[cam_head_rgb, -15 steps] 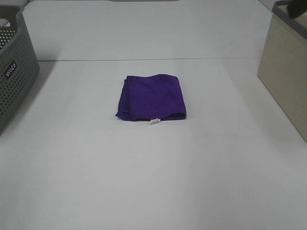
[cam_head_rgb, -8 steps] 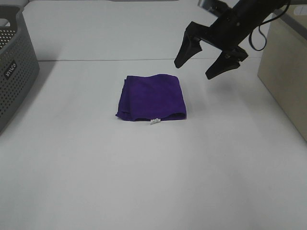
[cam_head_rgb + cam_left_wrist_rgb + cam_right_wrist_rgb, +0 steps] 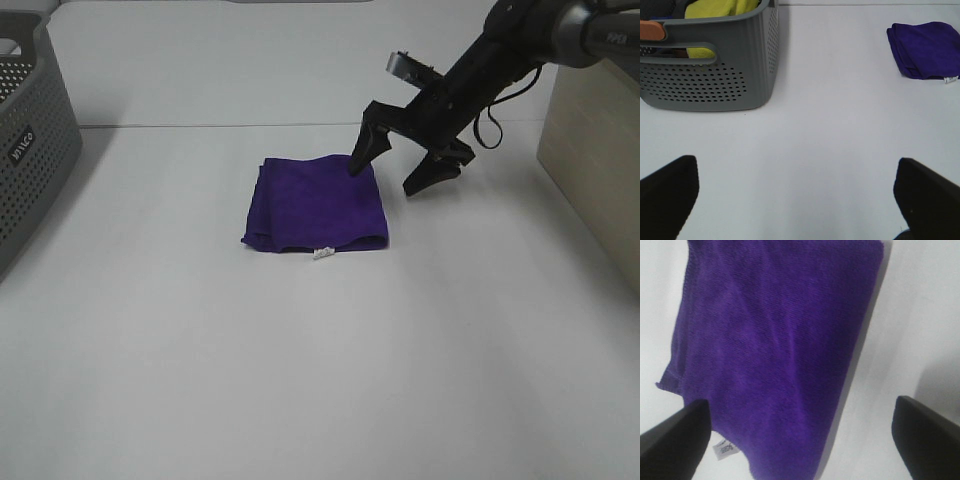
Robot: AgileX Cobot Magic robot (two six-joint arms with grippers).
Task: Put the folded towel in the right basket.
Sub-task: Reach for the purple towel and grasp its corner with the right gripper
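Observation:
The folded purple towel (image 3: 316, 203) lies flat on the white table near the middle, with a small white tag at its front edge. It fills much of the right wrist view (image 3: 775, 350) and shows far off in the left wrist view (image 3: 926, 49). My right gripper (image 3: 388, 172) is open, low over the towel's far right corner, one finger above the towel and one beside it. The right basket (image 3: 594, 150) is a beige bin at the right edge. My left gripper (image 3: 800, 195) is open over bare table, out of the exterior view.
A grey perforated basket (image 3: 30, 140) stands at the left edge; in the left wrist view (image 3: 710, 65) it holds yellow cloth. The white table (image 3: 320, 360) stretches wide in front of the towel.
My right arm came in from the upper right and lowered leftward; the open gripper now hangs over the towel's far right corner. The towel has not moved.

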